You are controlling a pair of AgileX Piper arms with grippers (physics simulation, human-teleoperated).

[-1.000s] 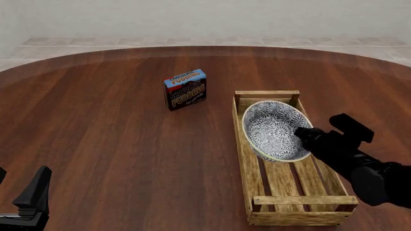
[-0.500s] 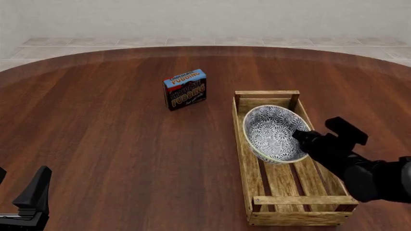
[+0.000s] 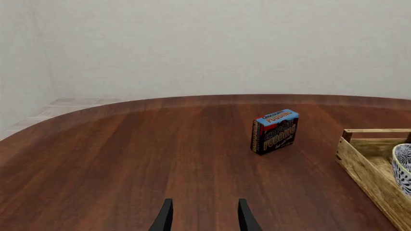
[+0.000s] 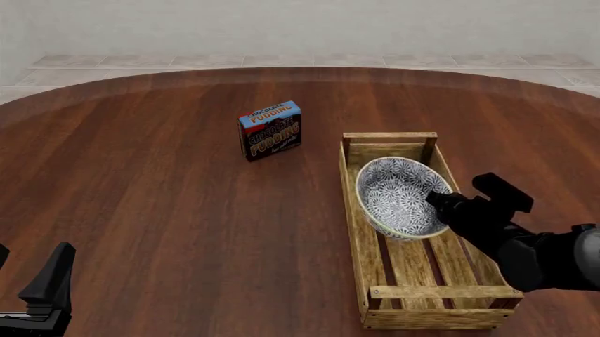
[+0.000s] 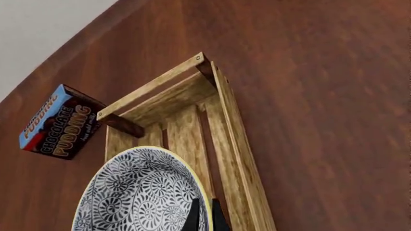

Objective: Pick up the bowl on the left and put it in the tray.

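Tilting inside the slatted wooden tray (image 4: pixel 412 270), the round floral bowl (image 4: pixel 398 196).

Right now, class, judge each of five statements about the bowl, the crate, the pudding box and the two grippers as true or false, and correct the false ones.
1. The bowl sits tilted inside the tray. True.
2. The right gripper pinches the bowl's rim. True.
3. The left gripper holds the pudding box. False: its fingers are spread with nothing between them, and the box stands far off on the table.
4. The pudding box lies inside the tray. False: it stands on the table, outside the tray.
5. The bowl occupies the tray's near end. False: it is in the far half.
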